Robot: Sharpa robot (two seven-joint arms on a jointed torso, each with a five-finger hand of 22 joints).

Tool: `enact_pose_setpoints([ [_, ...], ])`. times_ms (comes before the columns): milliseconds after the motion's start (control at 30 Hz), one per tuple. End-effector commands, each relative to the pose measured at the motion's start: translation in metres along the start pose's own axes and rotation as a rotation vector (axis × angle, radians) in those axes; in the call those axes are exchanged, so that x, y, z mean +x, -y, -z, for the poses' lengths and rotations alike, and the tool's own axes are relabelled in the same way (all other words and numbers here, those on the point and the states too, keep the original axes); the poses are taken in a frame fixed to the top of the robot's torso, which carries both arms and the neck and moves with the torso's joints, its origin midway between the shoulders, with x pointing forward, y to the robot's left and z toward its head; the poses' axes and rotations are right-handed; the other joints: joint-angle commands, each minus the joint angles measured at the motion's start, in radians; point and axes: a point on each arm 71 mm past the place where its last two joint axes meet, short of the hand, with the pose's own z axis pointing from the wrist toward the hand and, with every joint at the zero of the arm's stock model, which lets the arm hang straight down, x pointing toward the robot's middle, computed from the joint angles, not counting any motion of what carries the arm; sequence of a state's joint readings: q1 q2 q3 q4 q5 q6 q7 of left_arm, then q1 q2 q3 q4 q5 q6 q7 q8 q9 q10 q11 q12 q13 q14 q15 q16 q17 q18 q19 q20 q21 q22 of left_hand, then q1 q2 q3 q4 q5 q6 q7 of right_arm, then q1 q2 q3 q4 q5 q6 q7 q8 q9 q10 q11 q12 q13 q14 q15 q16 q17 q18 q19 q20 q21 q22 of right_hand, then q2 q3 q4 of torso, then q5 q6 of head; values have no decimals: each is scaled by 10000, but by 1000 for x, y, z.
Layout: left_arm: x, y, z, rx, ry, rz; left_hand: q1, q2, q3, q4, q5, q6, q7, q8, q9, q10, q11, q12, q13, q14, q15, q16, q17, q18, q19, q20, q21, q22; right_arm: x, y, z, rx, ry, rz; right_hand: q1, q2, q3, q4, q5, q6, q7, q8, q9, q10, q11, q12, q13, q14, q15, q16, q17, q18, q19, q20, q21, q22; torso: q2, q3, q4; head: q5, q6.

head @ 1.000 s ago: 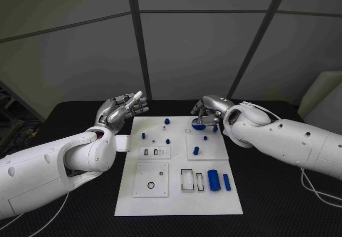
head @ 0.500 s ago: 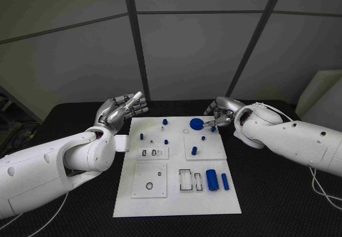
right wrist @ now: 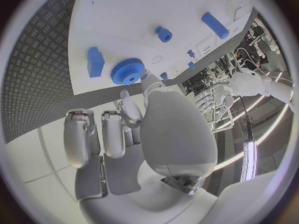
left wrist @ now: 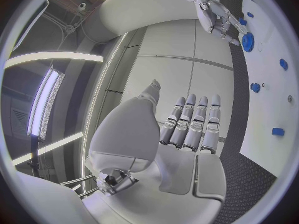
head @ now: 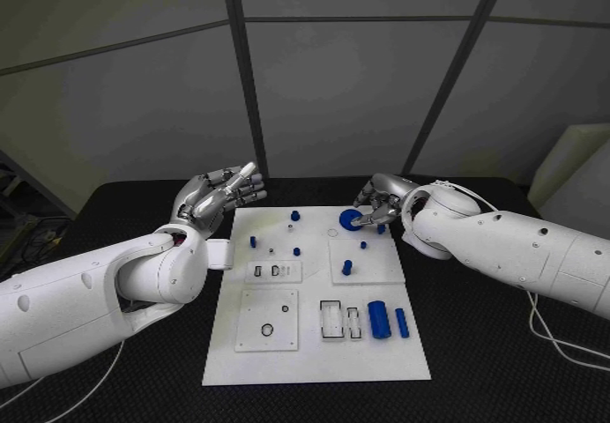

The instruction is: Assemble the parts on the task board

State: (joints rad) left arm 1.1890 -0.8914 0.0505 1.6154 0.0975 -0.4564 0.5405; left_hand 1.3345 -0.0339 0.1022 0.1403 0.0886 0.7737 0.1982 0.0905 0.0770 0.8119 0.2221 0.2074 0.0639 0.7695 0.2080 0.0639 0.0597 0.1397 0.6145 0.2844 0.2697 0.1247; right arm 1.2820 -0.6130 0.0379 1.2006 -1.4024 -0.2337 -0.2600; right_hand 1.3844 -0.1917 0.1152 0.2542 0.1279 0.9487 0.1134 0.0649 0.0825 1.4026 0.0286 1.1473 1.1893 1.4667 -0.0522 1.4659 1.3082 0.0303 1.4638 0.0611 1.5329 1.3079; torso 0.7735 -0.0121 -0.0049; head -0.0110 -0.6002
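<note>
- Black table (head: pixel 483 352) with a diamond-tread texture is carrying the white task board (head: pixel 318 361), which is lying flat in the middle, long axis running away from the robot.
- Grey wall panels with dark seams are standing behind the table; a white object is sitting at the right edge of the head view.
- Blue gear (head: pixel 351 221) is lying flat on the far right part of the board, toothed rim sideways, face up; also showing in the right wrist view (right wrist: pixel 127 70).
- Right hand (head: pixel 380 204) is hovering at the gear, fingertips (right wrist: pixel 144 76) right at its rim; cannot tell whether they are pinching it or just touching.
- A small blue block (right wrist: pixel 95 61) is sitting just beside the gear, near the board's edge.
- Large blue cylinder (head: pixel 379 320) is lying on its side on the near right part of the board, long axis along the board's length; thinner blue rod (head: pixel 402 323) is lying just beside it, parallel.
- Small blue pegs (head: pixel 296 215) are standing upright on the far half of the board.
- Left hand (head: pixel 216 196) is raised off the table beside the board's far left corner, palm sideways, fingers straight and apart, holding nothing.
</note>
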Motion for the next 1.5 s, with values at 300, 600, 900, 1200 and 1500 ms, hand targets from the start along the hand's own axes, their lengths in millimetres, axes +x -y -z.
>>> enact_pose_setpoints([
  [300, 2, 1, -1, 79, -187, 11, 25, 59, -5, -72, 30, -66, 678, -50, -9, -2, 56, -47, -10, -81, 0, -62, -11, 136, 55, 21, 55, -16, 5, -2, -6, 178, -503, 340, 107, 80, 24, 114, 41, 42, 29, 18, 32, 324, 23, 907, 845, 619, 103, 182, 405, -149, 673, 89, 70, 1921, 6, 4, -15, 13, -21],
  [600, 2, 1, -1, 66, -215, 0, 38, 67, -6, -114, 38, -39, 675, -57, -11, -1, 52, -60, -9, -128, -2, -65, -12, 134, 50, 19, 53, -25, 7, -2, -9, 341, -772, 574, 192, 184, 73, 60, 87, 81, 37, 23, 44, 433, 35, 1351, 1256, 637, 114, 248, 553, -166, 716, 103, 104, 2003, 14, 12, -6, 19, -64],
  [900, 2, 1, -1, 53, -222, -2, 38, 67, -6, -114, 38, -39, 675, -57, -11, -1, 52, -60, -9, -128, -2, -65, -12, 134, 50, 19, 53, -25, 7, -3, -10, 241, -704, 680, 349, 569, 258, -210, 233, 491, 0, 159, 147, 672, 8, 2037, 1872, 645, 99, 289, 646, -184, 763, 96, 142, 2092, 12, 12, -9, 19, -96],
  [1200, 2, 1, -1, 48, -222, -4, 38, 67, -6, -114, 38, -39, 675, -57, -11, -1, 52, -60, -9, -128, -2, -65, -12, 134, 50, 19, 53, -25, 4, -8, -10, 19, -59, 583, 325, 1048, 434, -505, 273, 1542, -272, 557, 539, 934, -207, 2641, 2409, 657, -82, 323, 735, -220, 859, -52, 217, 2263, 12, 11, -7, 30, -95],
  [1500, 2, 1, -1, 34, -227, -1, 40, 75, -8, -137, 40, -45, 673, -65, -14, -2, 50, -69, -9, -167, -3, -68, -14, 133, 46, 18, 51, -31, -4, -23, -5, -592, 1356, 708, 390, 1159, 501, -804, 286, 1745, -371, 558, 712, 1098, -298, 2971, 2703, 682, -197, 367, 847, -297, 1055, -175, 368, 2604, 14, 16, 4, 60, -52],
])
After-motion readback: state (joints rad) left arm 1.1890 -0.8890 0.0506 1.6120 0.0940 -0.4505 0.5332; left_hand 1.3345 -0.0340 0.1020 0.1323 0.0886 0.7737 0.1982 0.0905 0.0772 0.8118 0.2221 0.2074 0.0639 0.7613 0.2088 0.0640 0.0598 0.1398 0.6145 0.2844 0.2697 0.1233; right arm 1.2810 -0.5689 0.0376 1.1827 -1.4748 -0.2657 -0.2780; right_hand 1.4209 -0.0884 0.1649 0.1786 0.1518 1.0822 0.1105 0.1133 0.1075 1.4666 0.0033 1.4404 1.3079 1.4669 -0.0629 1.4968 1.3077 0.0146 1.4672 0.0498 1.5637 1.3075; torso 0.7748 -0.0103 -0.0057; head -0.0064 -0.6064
